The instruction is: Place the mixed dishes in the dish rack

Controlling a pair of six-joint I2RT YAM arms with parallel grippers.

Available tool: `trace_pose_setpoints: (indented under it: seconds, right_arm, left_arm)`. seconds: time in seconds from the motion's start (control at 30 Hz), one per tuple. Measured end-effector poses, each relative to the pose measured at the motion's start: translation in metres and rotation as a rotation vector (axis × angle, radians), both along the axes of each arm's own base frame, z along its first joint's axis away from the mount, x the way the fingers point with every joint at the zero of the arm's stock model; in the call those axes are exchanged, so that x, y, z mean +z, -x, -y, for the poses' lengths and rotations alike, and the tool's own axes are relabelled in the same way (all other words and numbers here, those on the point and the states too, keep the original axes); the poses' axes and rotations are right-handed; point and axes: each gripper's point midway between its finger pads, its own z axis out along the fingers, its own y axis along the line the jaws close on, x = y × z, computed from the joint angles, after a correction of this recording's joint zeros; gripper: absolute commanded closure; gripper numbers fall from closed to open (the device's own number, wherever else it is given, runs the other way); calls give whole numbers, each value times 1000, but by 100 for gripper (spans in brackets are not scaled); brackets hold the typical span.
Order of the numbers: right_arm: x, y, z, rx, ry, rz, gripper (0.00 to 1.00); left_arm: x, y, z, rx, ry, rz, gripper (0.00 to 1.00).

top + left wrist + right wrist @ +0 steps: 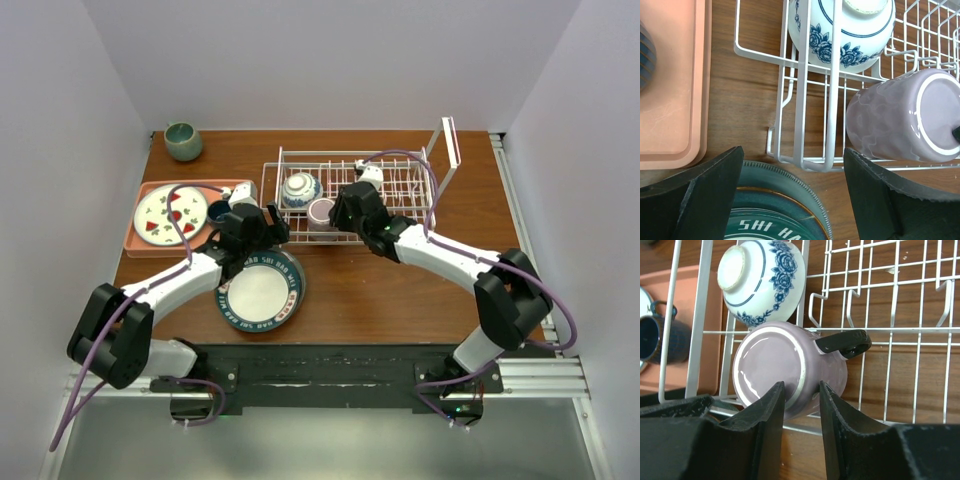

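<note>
Mug (pixel 775 360) of glossy pale lilac-pink, with a black handle and a white ring around its flat base. It sits base turned upward in the near left part of the white wire dish rack (pixel 890 330), just beside a blue-and-white flowered bowl (pixel 762 280). The right gripper (pixel 799 390) has its fingers closed on the mug's edge by the base. The left gripper (pixel 792 165) hangs wide open at the rack's near left corner, above a teal lettered plate (pixel 770 200).
</note>
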Motion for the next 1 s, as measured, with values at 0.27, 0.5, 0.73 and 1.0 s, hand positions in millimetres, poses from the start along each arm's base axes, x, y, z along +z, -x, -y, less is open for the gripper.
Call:
trace_pose_setpoints:
  seconds: [0.27,0.5,0.73,1.0]
  right_arm:
    - [3,-12,-9,-42,-96,-33,80]
    - [-3,-7,-1,-82,-148,-47,76]
    - [-1,1,6,-101,-165,-51,51]
    - [-8,9,10,-62,-115,-71,37]
  left_arm:
    - [1,-4,-4,19,-5,7,14]
    - [1,-4,-4,20,-5,8,14]
    - [1,-4,-5,20,-6,8,14]
    - [1,-4,-5,20,-6,8,14]
